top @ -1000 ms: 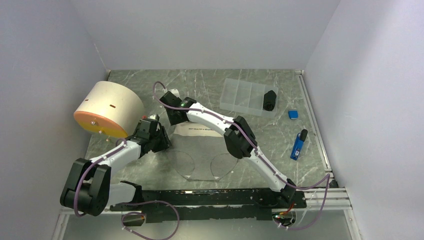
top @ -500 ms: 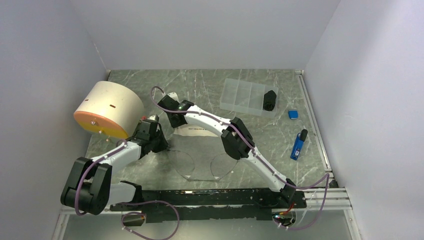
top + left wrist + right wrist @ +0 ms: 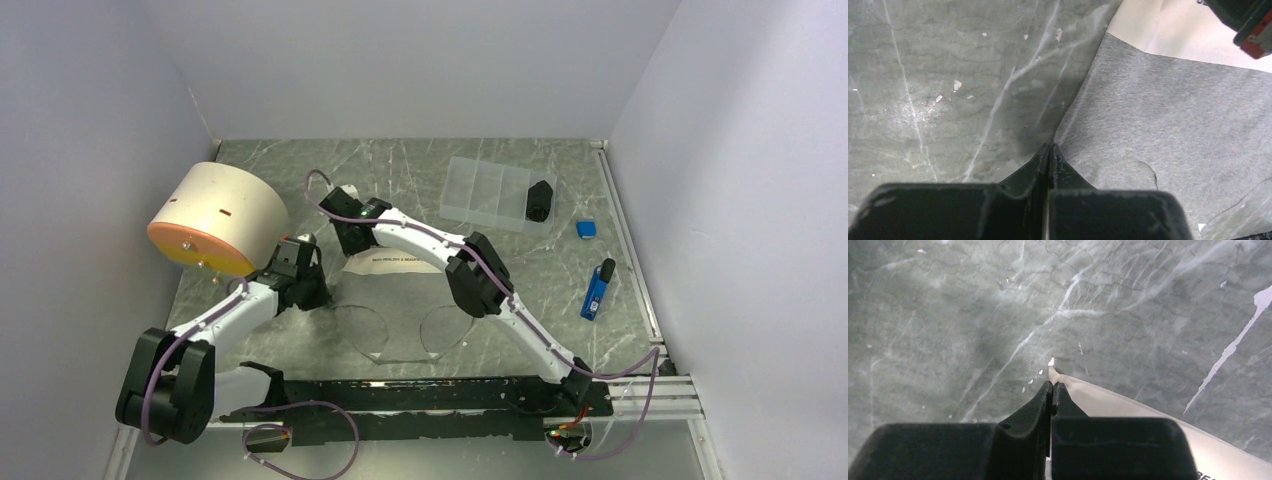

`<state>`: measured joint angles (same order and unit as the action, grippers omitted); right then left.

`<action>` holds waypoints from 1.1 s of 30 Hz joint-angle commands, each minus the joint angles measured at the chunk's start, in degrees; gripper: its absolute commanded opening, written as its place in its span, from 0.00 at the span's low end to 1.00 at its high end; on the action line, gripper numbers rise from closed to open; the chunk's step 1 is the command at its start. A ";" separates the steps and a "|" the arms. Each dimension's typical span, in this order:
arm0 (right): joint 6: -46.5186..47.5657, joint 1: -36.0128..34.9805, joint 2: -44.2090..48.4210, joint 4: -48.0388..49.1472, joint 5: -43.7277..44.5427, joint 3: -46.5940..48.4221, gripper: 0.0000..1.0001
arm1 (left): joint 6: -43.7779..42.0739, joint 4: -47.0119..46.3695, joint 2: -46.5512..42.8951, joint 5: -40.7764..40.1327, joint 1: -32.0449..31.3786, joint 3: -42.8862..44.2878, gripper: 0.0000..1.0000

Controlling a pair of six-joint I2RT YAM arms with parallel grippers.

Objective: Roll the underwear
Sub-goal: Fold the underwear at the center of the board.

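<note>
On marble table, underwear pinched at two edges.
Left gripper closed, seemingly on grey hem; right gripper clamps waistband corner.

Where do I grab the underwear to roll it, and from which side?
Probably the left corner of the waistband, coming low from the left: the underwear lies flat, so only edges offer a pinch. The right gripper is shut there; the left gripper pinches the grey side edge.
</note>
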<state>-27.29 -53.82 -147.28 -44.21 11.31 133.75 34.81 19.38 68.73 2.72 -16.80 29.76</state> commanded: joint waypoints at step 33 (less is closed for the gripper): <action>-3.75 5.03 12.40 10.54 -10.90 -12.87 0.03 | -4.80 1.44 7.66 1.10 -0.24 4.56 0.55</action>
<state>-31.29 -48.90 -136.70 -34.57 0.86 120.03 31.24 21.37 74.22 4.25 -16.80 34.39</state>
